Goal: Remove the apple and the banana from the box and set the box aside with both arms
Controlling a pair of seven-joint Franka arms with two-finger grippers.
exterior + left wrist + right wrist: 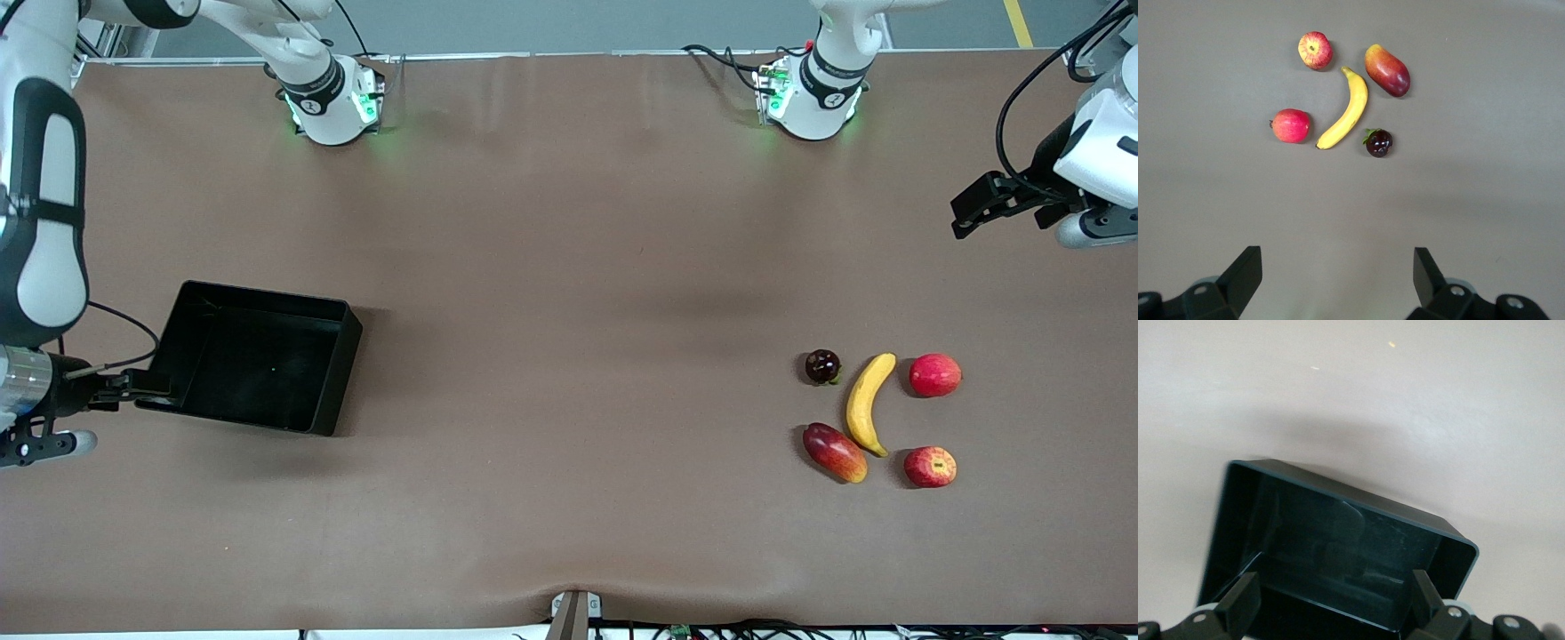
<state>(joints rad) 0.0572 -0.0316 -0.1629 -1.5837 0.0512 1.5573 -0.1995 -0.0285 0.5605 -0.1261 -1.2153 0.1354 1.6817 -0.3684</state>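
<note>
The black box (342, 373) sits toward the right arm's end of the table and holds nothing. My right gripper (135, 388) is open and moving well above the box, its fingers spread wide with nothing between them in the right wrist view (1331, 607); the box (1358, 499) fills the lower part of that view. The yellow banana (869, 404) and the flecked red apple (930, 467) lie toward the left arm's end. My left gripper (969, 209) is open and empty, up over the table. The left wrist view (1338, 280) shows the banana (1346, 110) and apple (1315, 50).
Beside the banana lie a red-orange mango (834, 452), a plain pinkish-red round fruit (934, 375) and a small dark fruit (822, 366). The brown table (569, 267) stretches between the box and the fruits. The arm bases stand along the edge farthest from the front camera.
</note>
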